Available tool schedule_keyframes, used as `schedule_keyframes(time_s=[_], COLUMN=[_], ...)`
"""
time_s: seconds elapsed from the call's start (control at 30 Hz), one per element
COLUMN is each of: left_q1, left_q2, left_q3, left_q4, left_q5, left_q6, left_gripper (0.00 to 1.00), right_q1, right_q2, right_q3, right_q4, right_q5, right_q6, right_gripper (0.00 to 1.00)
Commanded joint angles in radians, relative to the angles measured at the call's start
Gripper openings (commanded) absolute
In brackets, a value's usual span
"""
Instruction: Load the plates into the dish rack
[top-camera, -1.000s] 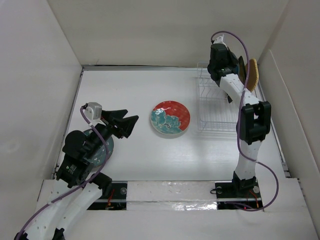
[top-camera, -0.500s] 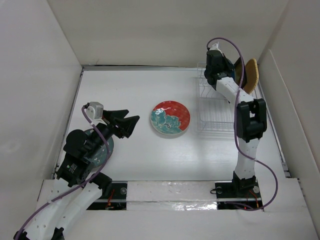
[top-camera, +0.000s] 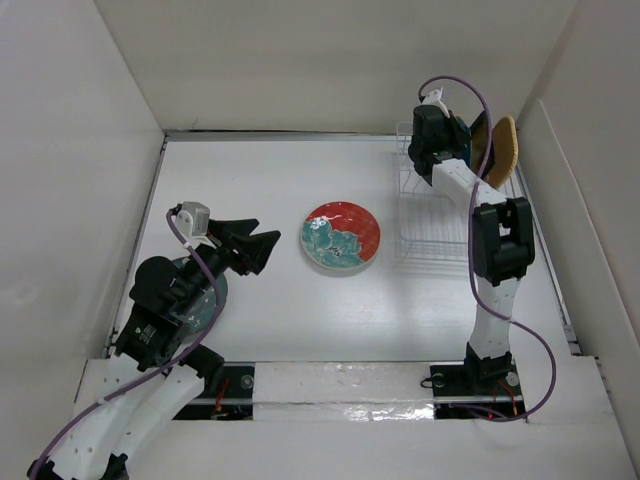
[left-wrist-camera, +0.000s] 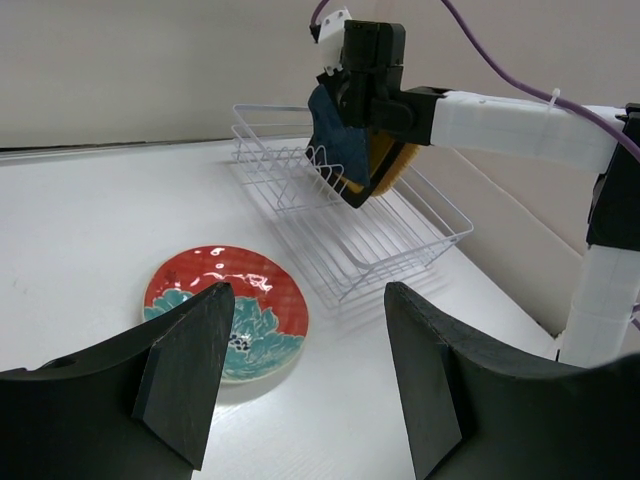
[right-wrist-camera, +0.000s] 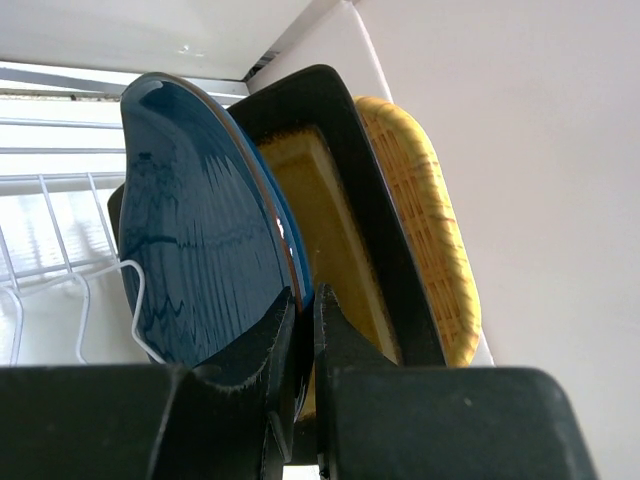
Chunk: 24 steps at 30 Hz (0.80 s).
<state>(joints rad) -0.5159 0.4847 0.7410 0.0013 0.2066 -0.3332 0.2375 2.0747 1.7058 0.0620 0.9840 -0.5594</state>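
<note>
Grips the blue plate (right-wrist-camera: 200, 250) on edge in the right pincer (right-wrist-camera: 305, 300) over the far end of the rack (left-wrist-camera: 400, 240); holds the left pincer (left-wrist-camera: 310, 295) open, the red plate (left-wrist-camera: 225, 310) near on its right.

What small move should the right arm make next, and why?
Probably lower the blue plate a little, then open. The right gripper is shut on its rim, and it stands upright beside the yellow plate, with a rib of the rack across its face. Whether it is already seated, I cannot tell.
</note>
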Motion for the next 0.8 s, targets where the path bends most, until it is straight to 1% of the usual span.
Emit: schedule_keyframes(time_s=[0.0,0.13,0.2,0.27,0.4,0.43,0.53,0.6,0.63,0.77], left_q1=[-0.006,-0.006,-0.006,-0.006,-0.006,-0.006,-0.006,-0.006,-0.006,-0.006], left_q2=[0.006,0.011,0.014,0.018,0.018,0.022,0.020,0.023,0.025,0.031], left_q3=[0.011,0.011,0.011,0.011,0.012,0.011,0.009,0.009,0.009,0.009], left_q4=[0.039,0.039,0.039,0.037,0.040,0.039,0.045,0.042,0.042,0.046], left_q5=[0.001,-0.001,-0.006,-0.003,0.001,0.001,0.010,0.004,0.002,0.010], left_q6=[0.008,0.008,0.008,0.008,0.006,0.006,0.003,0.003,0.002,-0.001], left_gripper=[0.59,0.59,0.59,0.59,0.59,0.59,0.59,0.59,0.59,0.59], right_q1=[-0.023,-0.032,-0.032,-0.044,-0.055,-0.067,-0.079,-0.079,-0.066,-0.029], right_q2=[0.002,0.015,0.002,-0.005,-0.022,-0.019,-0.002,-0.001,0.001,0.021], right_q3=[-0.026,0.005,0.000,0.009,0.008,0.027,0.070,0.063,0.051,0.020], right_q4=[-0.005,-0.059,-0.059,-0.132,-0.188,-0.230,-0.313,-0.312,-0.277,-0.220], right_q5=[-0.027,-0.065,-0.090,-0.134,-0.200,-0.246,-0.316,-0.309,-0.289,-0.144], right_q6=[0.093,0.133,0.167,0.226,0.277,0.292,0.337,0.311,0.287,0.164], right_gripper=[0.00,0.00,0.00,0.00,0.00,0.00,0.00,0.00,0.00,0.00])
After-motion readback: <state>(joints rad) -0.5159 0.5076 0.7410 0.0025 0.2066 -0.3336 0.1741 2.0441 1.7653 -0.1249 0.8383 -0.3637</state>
